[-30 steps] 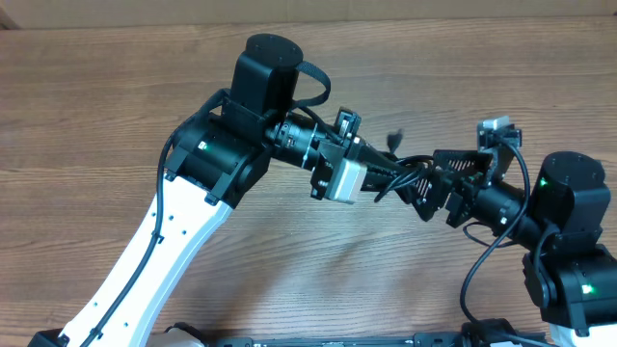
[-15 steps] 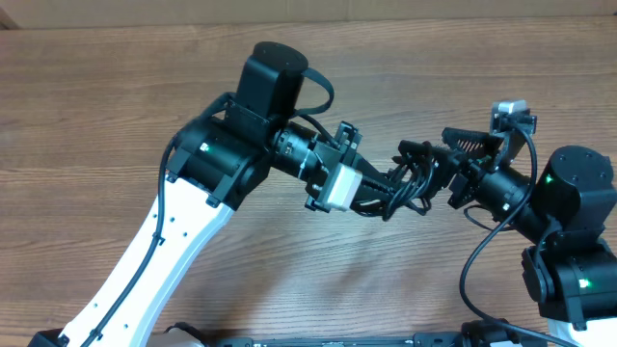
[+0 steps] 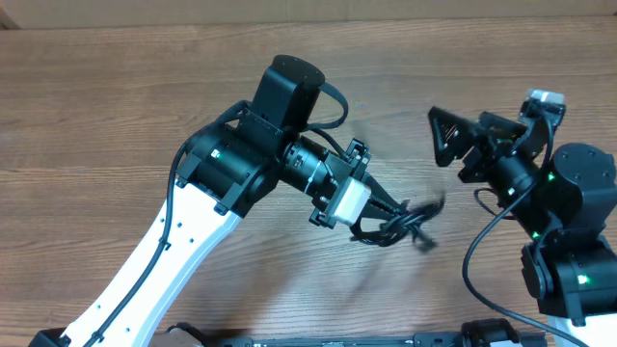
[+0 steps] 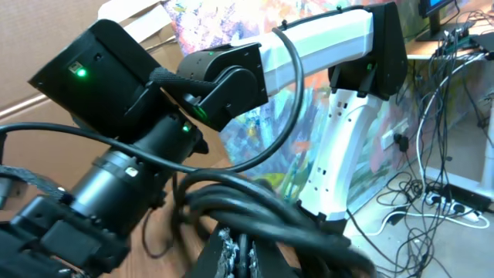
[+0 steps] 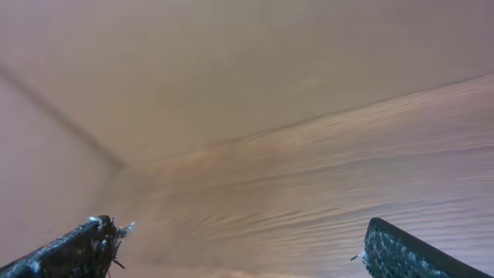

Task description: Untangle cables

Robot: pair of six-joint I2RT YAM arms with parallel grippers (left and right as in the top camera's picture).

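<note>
At left gripper [image 3: 388, 214], looped, tangled black cables [image 3: 409, 228].

The left arm [image 3: 183, 231] reached from the lower left toward the centre, its gripper [image 3: 390, 218] clamped tight on cables [image 3: 415, 229]. The right arm [image 3: 569, 193] stood at the right edge, its gripper [image 3: 461, 140] pointing left, jaws spread wide and empty.

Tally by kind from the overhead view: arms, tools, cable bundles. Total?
Arms: 2 (left arm, right arm)
Tools: 2 (left tool shut on the bundle; right tool open, empty)
Cable bundles: 1 (cable bundle; too tangled to count single strands)
Total: 5
</note>
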